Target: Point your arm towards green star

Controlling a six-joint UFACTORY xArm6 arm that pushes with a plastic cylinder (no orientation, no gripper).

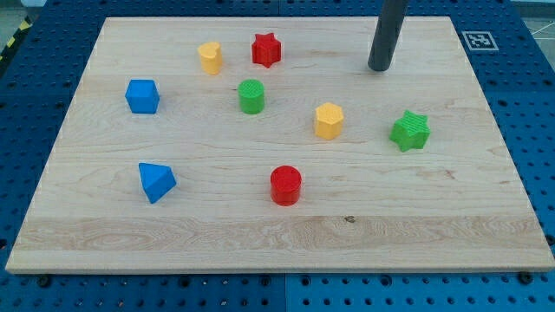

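Observation:
The green star (409,131) lies at the view's right on the wooden board (486,225). My tip (379,68) rests on the board near the view's top, above and slightly left of the green star, with a clear gap between them. It touches no block.
A red star (266,50) and a yellow block (210,58) sit near the top. A green cylinder (251,96) and a yellow hexagon (329,120) are in the middle. A blue cube (142,96) and a blue triangle (155,182) are at the left. A red cylinder (285,185) is at the bottom middle.

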